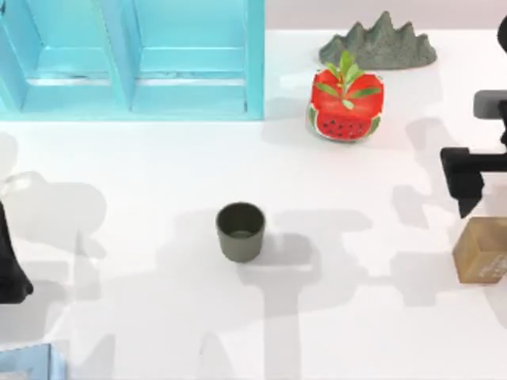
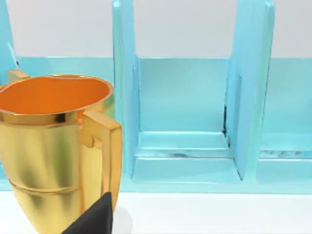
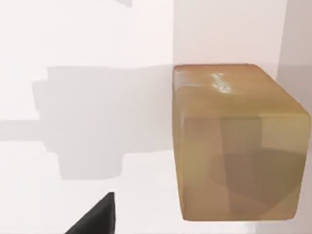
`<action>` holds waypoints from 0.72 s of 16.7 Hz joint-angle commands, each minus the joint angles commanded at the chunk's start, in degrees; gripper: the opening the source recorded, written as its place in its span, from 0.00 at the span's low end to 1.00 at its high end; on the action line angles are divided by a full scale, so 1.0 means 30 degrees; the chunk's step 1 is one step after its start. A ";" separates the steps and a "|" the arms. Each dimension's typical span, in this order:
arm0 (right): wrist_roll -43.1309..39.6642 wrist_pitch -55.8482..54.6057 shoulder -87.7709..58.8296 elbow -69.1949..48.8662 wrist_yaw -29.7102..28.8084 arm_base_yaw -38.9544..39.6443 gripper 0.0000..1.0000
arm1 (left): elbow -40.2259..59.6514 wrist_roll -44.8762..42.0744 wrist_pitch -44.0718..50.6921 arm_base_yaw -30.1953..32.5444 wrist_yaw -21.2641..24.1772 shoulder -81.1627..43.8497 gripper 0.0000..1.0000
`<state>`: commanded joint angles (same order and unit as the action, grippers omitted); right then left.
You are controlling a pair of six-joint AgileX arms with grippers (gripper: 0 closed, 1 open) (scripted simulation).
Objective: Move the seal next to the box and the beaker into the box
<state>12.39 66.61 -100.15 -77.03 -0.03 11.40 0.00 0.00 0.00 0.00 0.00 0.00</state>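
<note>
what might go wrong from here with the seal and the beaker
1. The seal sits at the table's right edge; a clumsy approach by the right pincer beside it might nudge it off.
2. The beaker stands upright and open in mid-table; a sideways bump could tip it.
3. The left pincer is close to a gold cup in front of the blue box, which it could knock.

Both AgileX arms are matte black with no markings I can make out. The right arm's tool (image 1: pixel 469 180) is built of blocky, squared-off black parts with a grey section behind them. The left arm's tool (image 1: pixel 12 273) appears as a dark, tapering, smooth-sided mass; its finer form is perhaps hidden.
</note>
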 joint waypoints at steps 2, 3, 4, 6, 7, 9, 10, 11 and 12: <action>-0.0027 0.2057 0.0127 -0.1722 -0.0007 -0.0022 1.00 | 0.0000 0.0000 0.0000 0.0000 0.0000 0.0000 1.00; -0.0048 0.3060 0.0202 -0.2550 -0.0005 -0.0028 1.00 | 0.0000 0.0000 0.0000 0.0000 0.0000 0.0000 1.00; -0.0069 0.3900 0.0292 -0.3315 -0.0001 -0.0033 1.00 | 0.0000 0.0000 0.0000 0.0000 0.0000 0.0000 1.00; -0.0110 0.4957 0.0488 -0.4369 0.0012 -0.0043 1.00 | 0.0000 0.0000 0.0000 0.0000 0.0000 0.0000 1.00; -0.0123 0.5183 0.0562 -0.4596 0.0016 -0.0046 1.00 | 0.0000 0.0000 0.0000 0.0000 0.0000 0.0000 1.00; -0.0126 0.5217 0.0576 -0.4629 0.0017 -0.0047 1.00 | 0.0000 0.0000 0.0000 0.0000 0.0000 0.0000 1.00; -0.0126 0.5217 0.0576 -0.4629 0.0017 -0.0047 1.00 | 0.0000 0.0000 0.0000 0.0000 0.0000 0.0000 1.00; -0.0121 0.5164 0.0510 -0.4579 0.0016 0.0000 1.00 | 0.0000 0.0000 0.0000 0.0000 0.0000 0.0000 1.00; -0.0091 0.5168 0.0483 -0.4612 0.0010 0.0035 1.00 | 0.0000 0.0000 0.0000 0.0000 0.0000 0.0000 1.00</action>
<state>12.12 82.11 -98.71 -90.86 0.00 11.51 0.00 0.00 0.00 0.00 0.00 0.00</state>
